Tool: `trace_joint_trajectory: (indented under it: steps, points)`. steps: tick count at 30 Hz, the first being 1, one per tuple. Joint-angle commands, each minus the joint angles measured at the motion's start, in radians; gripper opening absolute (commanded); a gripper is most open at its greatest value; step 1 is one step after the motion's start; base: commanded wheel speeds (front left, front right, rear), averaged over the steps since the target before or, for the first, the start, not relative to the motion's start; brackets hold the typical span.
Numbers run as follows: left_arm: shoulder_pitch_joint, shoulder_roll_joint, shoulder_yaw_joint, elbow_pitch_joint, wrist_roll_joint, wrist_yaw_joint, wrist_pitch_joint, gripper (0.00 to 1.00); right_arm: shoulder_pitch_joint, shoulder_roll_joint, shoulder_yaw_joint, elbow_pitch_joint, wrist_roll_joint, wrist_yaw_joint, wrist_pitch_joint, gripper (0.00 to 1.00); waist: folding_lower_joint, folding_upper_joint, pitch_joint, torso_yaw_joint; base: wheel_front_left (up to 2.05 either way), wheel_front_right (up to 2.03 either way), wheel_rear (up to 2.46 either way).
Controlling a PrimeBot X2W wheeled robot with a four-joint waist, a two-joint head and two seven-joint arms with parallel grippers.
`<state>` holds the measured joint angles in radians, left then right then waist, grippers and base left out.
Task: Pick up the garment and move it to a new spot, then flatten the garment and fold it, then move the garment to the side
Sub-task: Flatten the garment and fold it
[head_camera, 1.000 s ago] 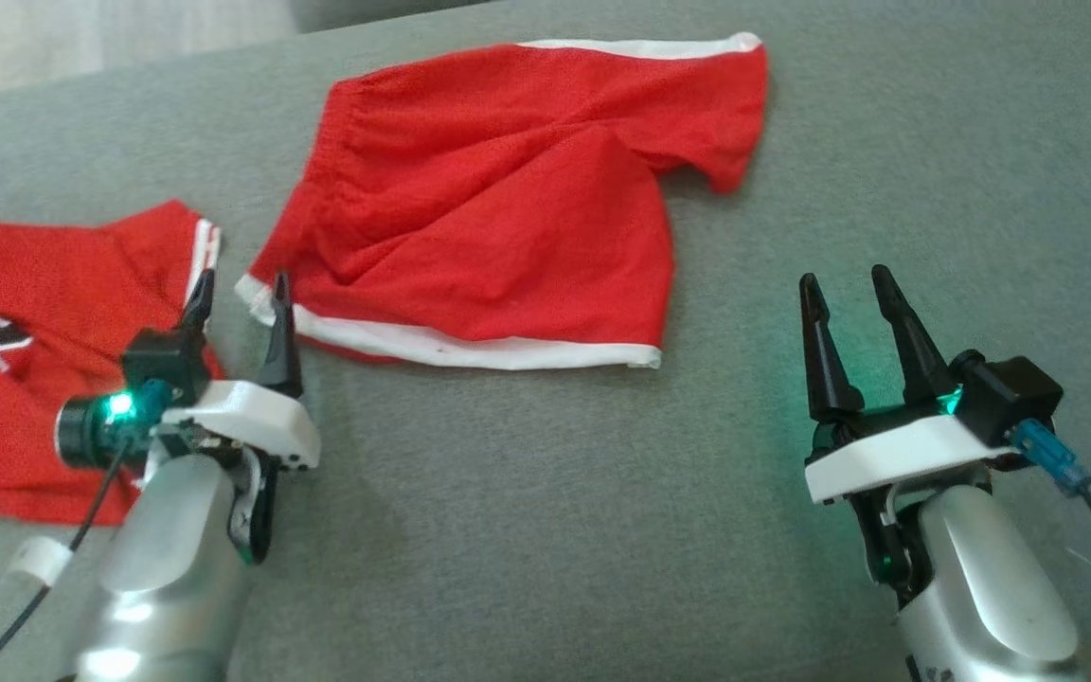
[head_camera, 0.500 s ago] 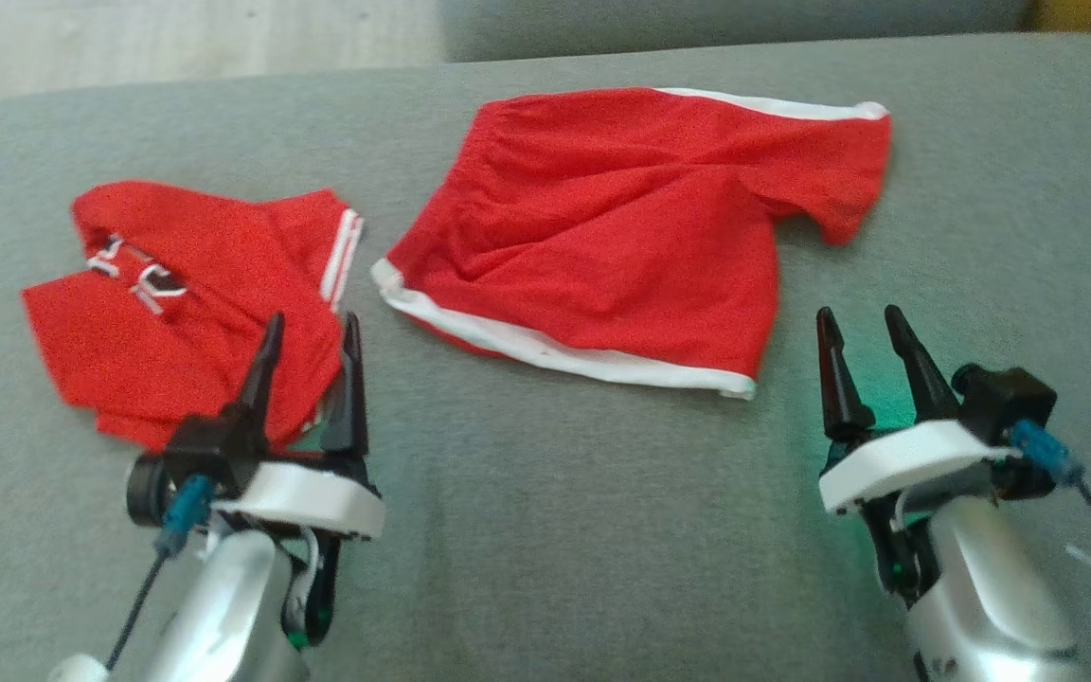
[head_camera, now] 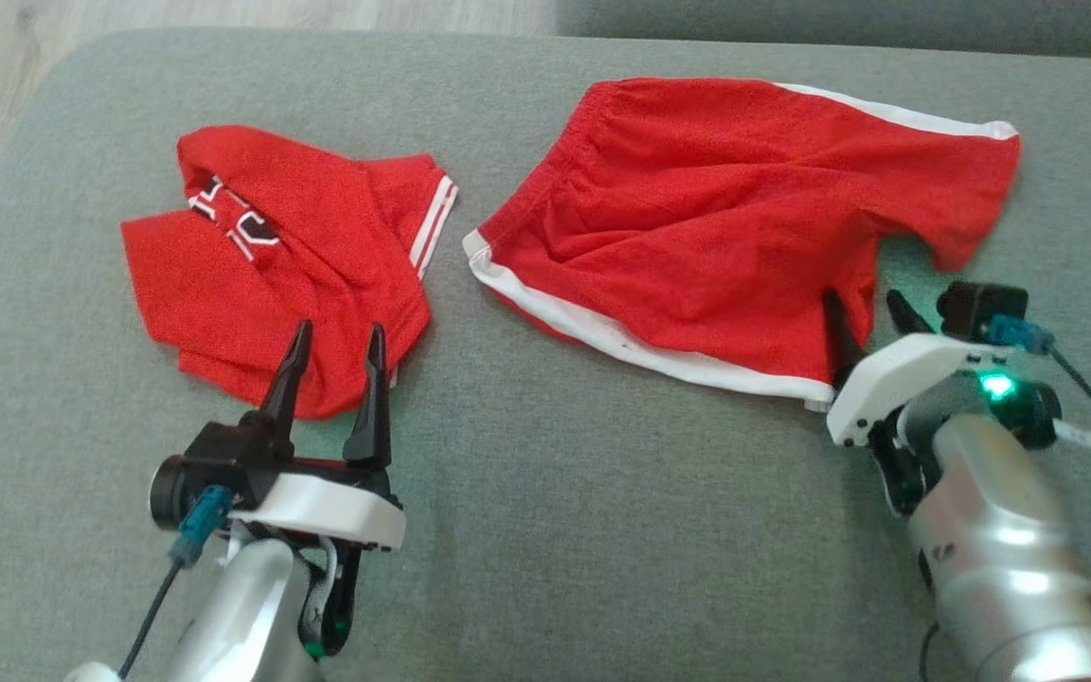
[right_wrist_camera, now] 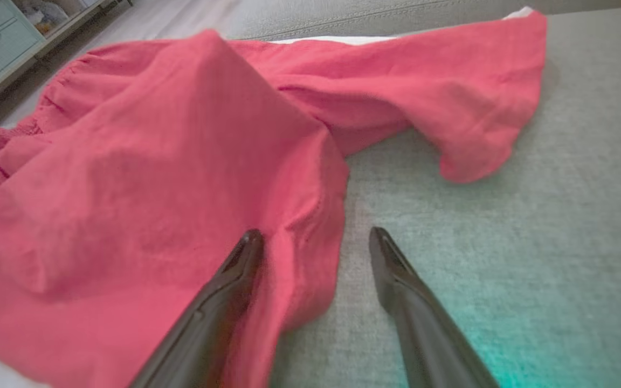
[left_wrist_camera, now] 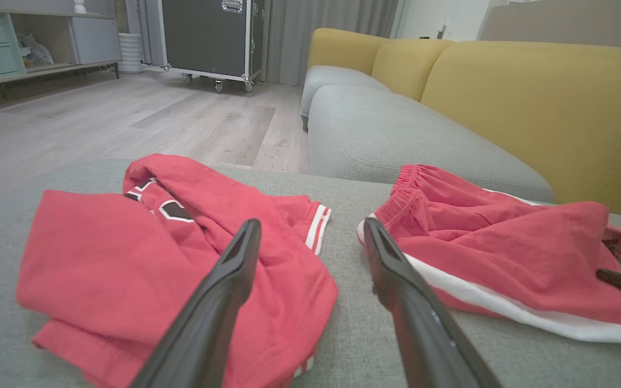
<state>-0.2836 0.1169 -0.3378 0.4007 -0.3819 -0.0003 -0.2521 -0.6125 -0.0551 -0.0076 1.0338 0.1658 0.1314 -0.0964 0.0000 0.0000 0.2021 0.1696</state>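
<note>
Right gripper (head_camera: 863, 317): jaws spread, the edge of the red shorts between them, not yet gripped. In the right wrist view the two fingers straddle the near right edge of the red shorts (head_camera: 697, 218), one over cloth, the other over bare grey cushion (head_camera: 545, 530). We cannot tell whether either tip touches the fabric.

Left gripper (head_camera: 339, 341): jaws likewise apart but empty, tips at the near edge of a folded red jersey (head_camera: 290, 246), just beside the shorts.

The shorts lie spread on the cushion, rumpled, with one leg flared toward the back right.

Handling, our judgement: thin, light mesh, fully limp. It will sag and bunch from any single pinch, and smooth cloth may slip from narrow tips. Best holds are the doubled edges, the white hem band (head_camera: 640, 349) or the gathered waistband (head_camera: 545, 185), with one gripper at each corner so that the cloth hangs flat. A low pinch risks catching the cushion cover.
</note>
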Motion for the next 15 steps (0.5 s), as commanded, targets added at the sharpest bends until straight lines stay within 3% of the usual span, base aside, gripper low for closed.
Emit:
trace_joint_trajectory:
  steps: [1,3,4,5,6,7,15]
  points:
    - [-0.034,0.007,0.025,-0.029,-0.01,-0.002,-0.008,1.0,-0.05,0.005,0.031,0.012,-0.018,-0.001,-0.001,1.0,0.0,0.0,0.006,0.009,0.0,0.0,0.0]
    - [-0.035,0.006,0.025,-0.027,-0.013,-0.002,-0.008,1.0,-0.073,0.005,0.052,0.048,-0.029,-0.001,-0.004,1.0,0.0,0.0,0.009,0.01,0.0,0.0,0.0]
    - [-0.034,0.006,0.027,-0.026,-0.014,-0.001,-0.009,1.0,-0.082,0.005,0.064,0.062,-0.036,-0.001,-0.01,0.64,0.0,0.0,0.009,0.009,0.0,0.0,0.0]
    - [-0.034,0.006,0.027,-0.026,-0.014,-0.001,-0.009,1.0,-0.082,0.005,0.064,0.062,-0.036,-0.001,-0.01,0.64,0.0,0.0,0.009,0.009,0.0,0.0,0.0]
    - [-0.034,0.006,0.028,-0.025,-0.016,0.0,-0.009,1.0,-0.089,0.005,0.075,0.072,-0.044,-0.001,-0.021,0.13,0.0,0.0,0.009,0.006,0.0,0.0,0.0]
    - [-0.032,0.006,0.03,-0.024,-0.017,0.001,-0.009,1.0,-0.096,0.005,0.084,0.081,-0.055,-0.001,-0.033,0.0,0.0,0.0,0.008,0.002,0.0,0.0,0.0]
    - [-0.024,0.009,0.043,-0.027,-0.028,0.007,-0.009,1.0,-0.126,-0.027,0.007,0.098,-0.275,-0.001,-0.094,0.0,0.0,0.0,-0.02,-0.053,0.0,0.0,0.0]
